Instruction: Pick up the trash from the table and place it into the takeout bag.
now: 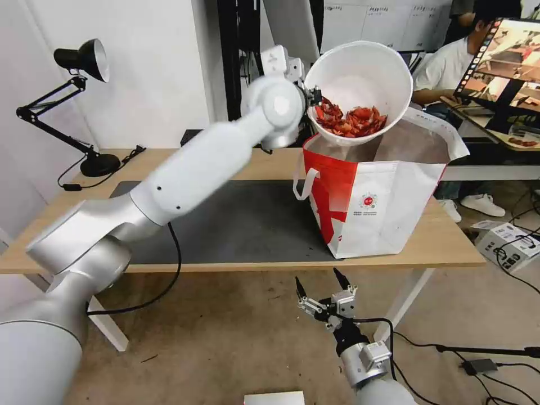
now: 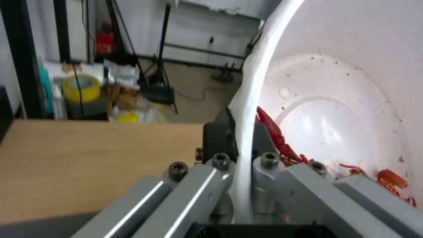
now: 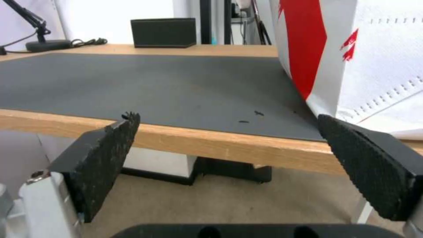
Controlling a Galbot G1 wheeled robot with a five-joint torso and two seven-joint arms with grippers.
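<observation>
Lamp [image 1: 84, 62], black box [image 3: 163, 32] behind mat [image 1: 242, 222] — bowl [image 1: 360, 84] tilted above bag [image 1: 382, 197].

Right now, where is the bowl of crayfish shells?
The left gripper holds the white bowl by its rim, tilted above the takeout bag.

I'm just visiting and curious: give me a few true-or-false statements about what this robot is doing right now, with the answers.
1. The left claw grips the white bowl by its rim. True.
2. The bowl is empty. False: red crayfish shells lie in it.
3. The bowl is tilted over the takeout bag. True.
4. The right claw holds a tissue. False: it is open and empty, below the table edge.
5. The bag stands on the floor. False: it stands on the table.
</observation>
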